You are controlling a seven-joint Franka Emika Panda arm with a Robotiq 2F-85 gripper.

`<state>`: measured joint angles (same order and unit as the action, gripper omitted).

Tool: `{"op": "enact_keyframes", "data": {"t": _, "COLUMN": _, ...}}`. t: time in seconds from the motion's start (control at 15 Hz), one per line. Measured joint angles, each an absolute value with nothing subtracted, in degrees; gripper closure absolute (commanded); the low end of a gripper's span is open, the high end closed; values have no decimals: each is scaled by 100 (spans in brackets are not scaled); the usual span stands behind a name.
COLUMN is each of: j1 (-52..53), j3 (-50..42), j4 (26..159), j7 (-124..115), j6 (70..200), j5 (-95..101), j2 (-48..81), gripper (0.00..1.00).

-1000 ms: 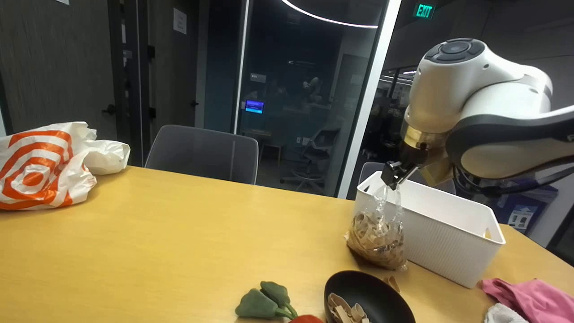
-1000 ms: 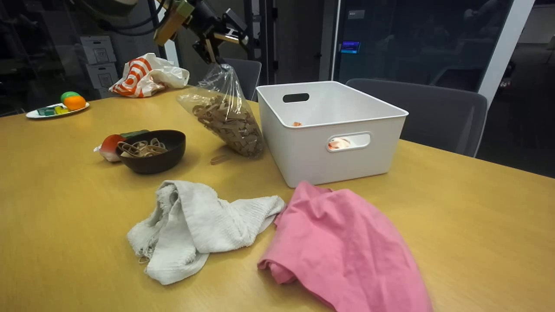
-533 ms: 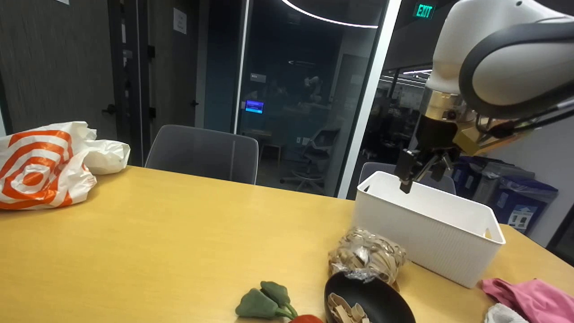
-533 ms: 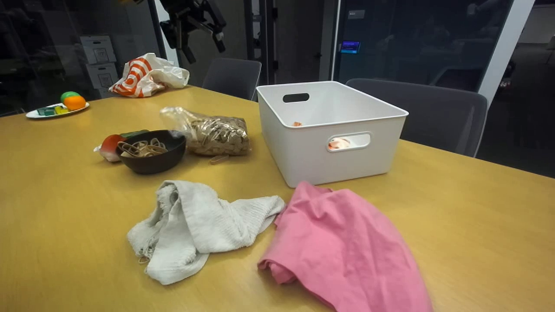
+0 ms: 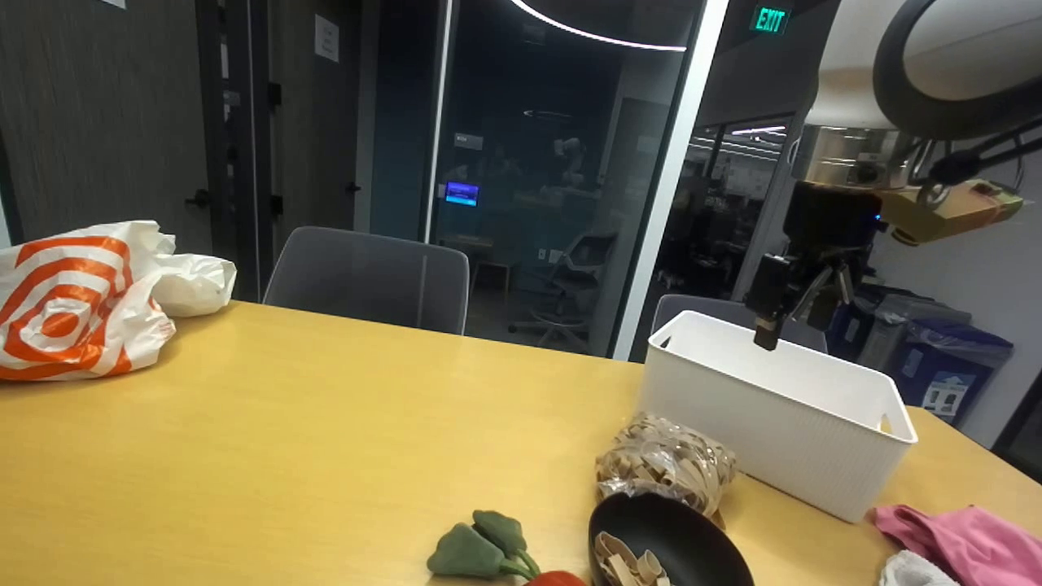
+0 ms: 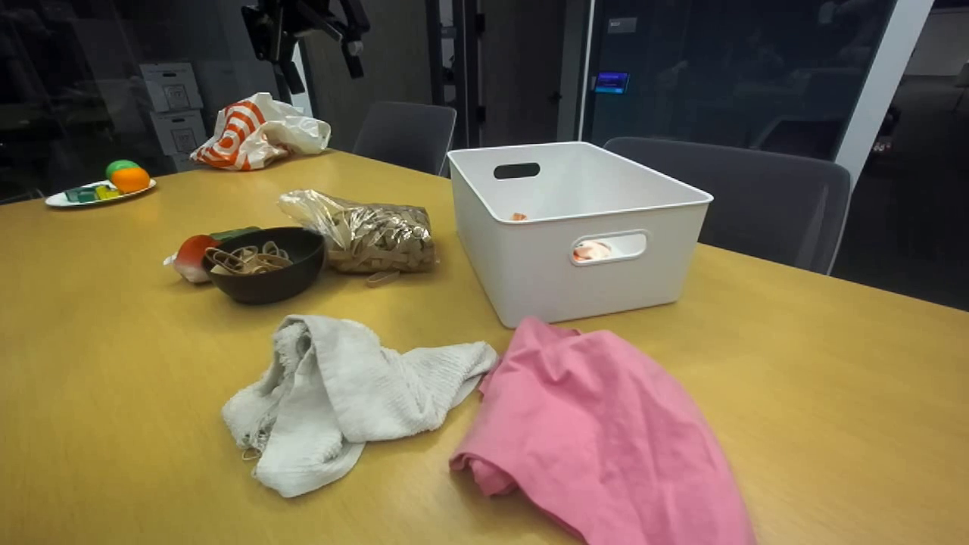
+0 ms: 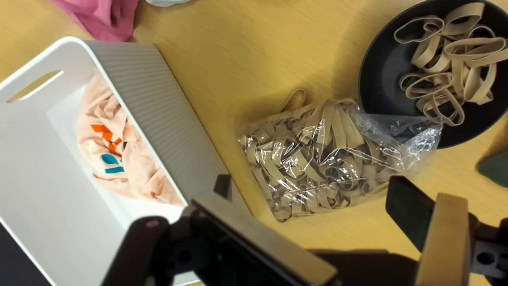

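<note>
My gripper (image 7: pixel 312 190) is open and empty, raised above the table. It also shows in both exterior views (image 5: pixel 794 327) (image 6: pixel 323 74). A clear plastic bag of tan rubber bands (image 7: pixel 313 163) lies on its side below the fingers, also in both exterior views (image 5: pixel 667 464) (image 6: pixel 382 238). Its loose end rests over the rim of a black bowl (image 7: pixel 383 79) that holds several tan bands. One loose band (image 7: pixel 294 99) lies beside the bag. A white bin (image 7: pixel 158 99) stands on the bag's other side, with a peach cloth (image 7: pixel 119 151) inside.
A grey-white cloth (image 6: pixel 363 386) and a pink cloth (image 6: pixel 598 439) lie near the bin (image 6: pixel 606 299). Red and green play vegetables (image 5: pixel 468 549) lie by the bowl (image 5: pixel 692 541). A plate (image 6: pixel 59 200) with toy food and a white-and-orange shopping bag (image 6: pixel 257 136) stand farther off.
The gripper has let go of the bag's top. The bag has tipped from upright onto its side against the bowl. The arm has risen and backed away.
</note>
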<state>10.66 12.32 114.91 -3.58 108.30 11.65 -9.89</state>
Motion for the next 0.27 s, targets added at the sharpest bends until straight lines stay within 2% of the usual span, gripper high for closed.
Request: {"op": "enact_keyframes", "data": {"t": 0.27, "j1": 1089, "j3": 1236, "j4": 11503, "j7": -301, "j6": 10817, "j5": 1155, "j2": -1002, "gripper": 0}}
